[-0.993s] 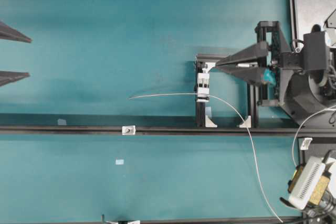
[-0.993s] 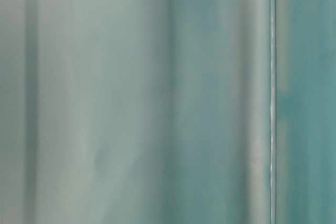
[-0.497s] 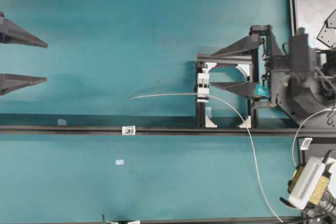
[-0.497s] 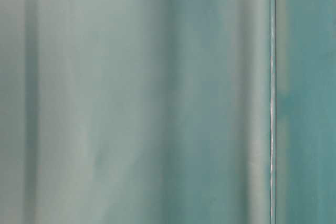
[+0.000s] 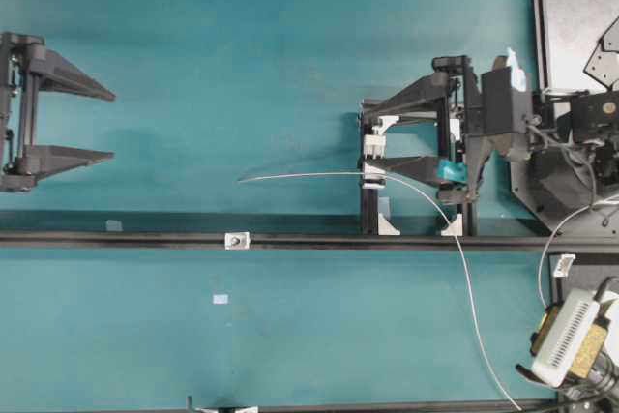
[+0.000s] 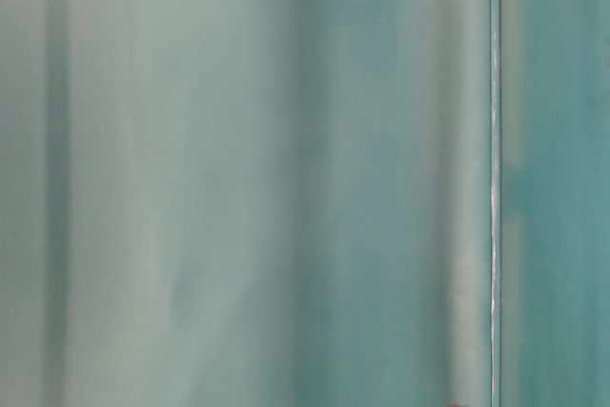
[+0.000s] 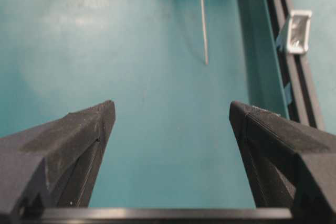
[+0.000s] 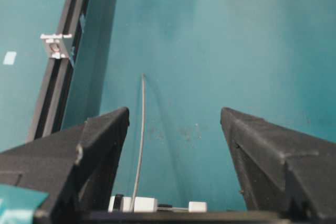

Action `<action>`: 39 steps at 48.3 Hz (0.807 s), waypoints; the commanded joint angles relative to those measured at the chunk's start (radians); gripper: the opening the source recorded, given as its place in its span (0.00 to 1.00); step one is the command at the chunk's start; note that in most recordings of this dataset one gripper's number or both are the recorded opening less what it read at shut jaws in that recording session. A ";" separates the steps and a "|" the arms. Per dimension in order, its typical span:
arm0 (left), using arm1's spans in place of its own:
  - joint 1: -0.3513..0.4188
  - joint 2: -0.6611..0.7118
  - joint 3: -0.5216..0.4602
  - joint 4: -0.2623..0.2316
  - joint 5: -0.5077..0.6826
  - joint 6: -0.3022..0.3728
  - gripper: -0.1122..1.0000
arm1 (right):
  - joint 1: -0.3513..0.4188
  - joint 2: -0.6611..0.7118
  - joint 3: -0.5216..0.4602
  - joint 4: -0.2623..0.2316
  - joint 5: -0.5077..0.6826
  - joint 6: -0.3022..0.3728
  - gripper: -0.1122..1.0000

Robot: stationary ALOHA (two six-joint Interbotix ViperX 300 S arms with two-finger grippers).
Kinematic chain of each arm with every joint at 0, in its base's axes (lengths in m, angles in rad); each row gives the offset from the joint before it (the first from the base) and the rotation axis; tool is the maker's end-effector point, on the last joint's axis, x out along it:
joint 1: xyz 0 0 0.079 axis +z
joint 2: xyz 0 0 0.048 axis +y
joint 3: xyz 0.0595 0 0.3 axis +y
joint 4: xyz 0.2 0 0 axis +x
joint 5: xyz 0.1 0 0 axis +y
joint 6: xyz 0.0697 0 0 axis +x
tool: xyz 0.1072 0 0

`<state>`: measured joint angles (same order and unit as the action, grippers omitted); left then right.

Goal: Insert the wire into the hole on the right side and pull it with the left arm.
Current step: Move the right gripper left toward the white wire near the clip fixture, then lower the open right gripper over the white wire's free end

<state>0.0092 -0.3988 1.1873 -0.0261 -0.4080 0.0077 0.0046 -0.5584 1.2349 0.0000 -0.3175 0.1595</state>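
Teal counter point(image 5: 242, 45) | no legible writing | my left gripper point(image 5: 108, 126) jaws wide, empty | right gripper point(image 5: 372, 134) jaws wide, straddling white block point(image 5: 372, 160) | wire point(image 5: 300, 175) threaded through block, tip free leftward, well apart from left jaws

The table-level view is a blur of teal, nothing recognisable. Overhead, the wire point(image 5: 464, 268) leaves the bottom edge, below the black rail point(image 5: 290, 239).

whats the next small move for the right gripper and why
Probably ease the right gripper down and close on the wire beside the white block. Its jaws stand open and empty, and the wire's free end sticks out leftward above the mat, already through the hole.
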 commanded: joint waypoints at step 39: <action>0.020 0.164 -0.074 -0.002 -0.011 0.000 0.85 | 0.025 0.402 -0.199 0.000 -0.005 0.002 0.82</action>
<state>0.0245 -0.2286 1.1305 -0.0261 -0.4111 0.0077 0.0261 -0.1687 1.0661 0.0000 -0.3175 0.1580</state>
